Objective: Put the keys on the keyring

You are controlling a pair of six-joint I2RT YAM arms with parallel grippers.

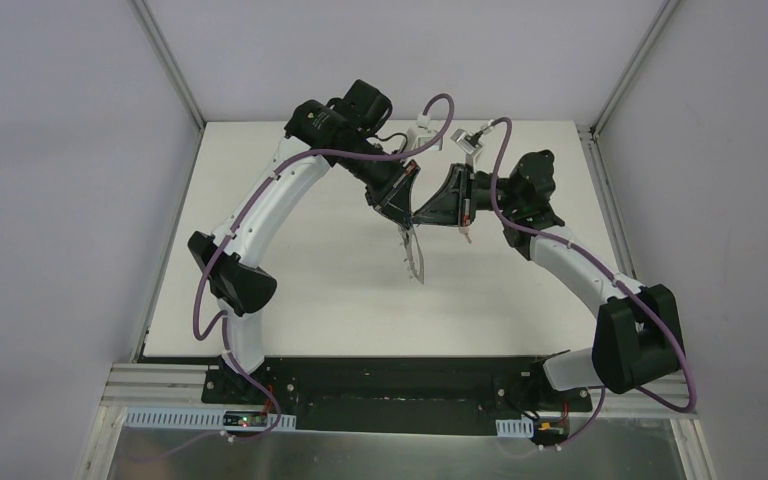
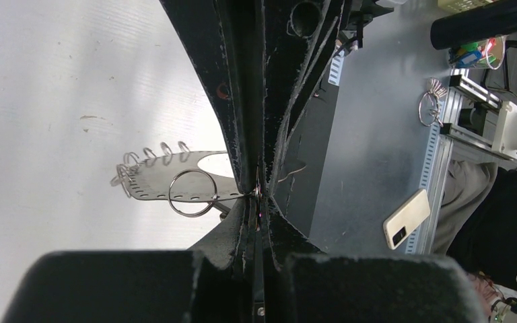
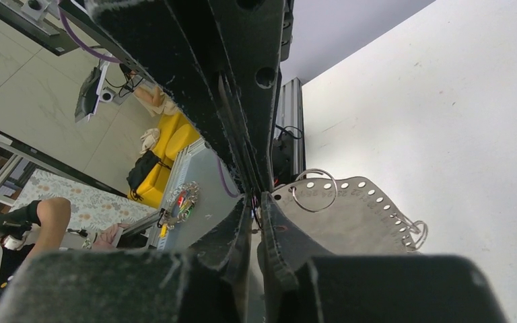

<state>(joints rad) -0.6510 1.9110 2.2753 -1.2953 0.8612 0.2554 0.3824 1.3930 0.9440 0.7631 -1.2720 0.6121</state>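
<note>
1. Two white-and-black arms are meeting over the middle of the white table point(image 1: 290, 270). We are seeing the left gripper point(image 1: 407, 217) and the right gripper point(image 1: 424, 216) pointing tip to tip above the surface.
2. The keyring point(image 1: 416, 256), a thin flat grey metal piece with a row of small holes and silver wire loops along one edge, is hanging edge-on just beneath that meeting point.
3. In the left wrist view, the left fingers point(image 2: 237, 222) are pressing flat together with no gap showing. The keyring point(image 2: 155, 182) is running by its edge straight into their pinch.
4. In the right wrist view, the right fingers point(image 3: 239, 222) are standing almost together, with only a thin slit between them. We cannot tell what, if anything, they are gripping.
5. A round silver split ring point(image 2: 192, 193) is lying across the holed edge of the keyring. It also shows from the other side point(image 3: 314, 190).
6. Each gripper is blocking the other's camera. The opposing black fingers are filling the top of both wrist views, and we are not making out the keys.
7. Purple cables point(image 1: 199, 305) are looping along both arms, aluminium frame posts point(image 1: 168, 62) are flanking the table, and a black base plate point(image 1: 390, 385) is carrying the arm mounts.
8. Beyond the table edge, a cream-coloured phone point(image 2: 407, 219) is lying on a grey surface. A bunch of silver rings point(image 2: 431, 104) is sitting near a metal rail.
</note>
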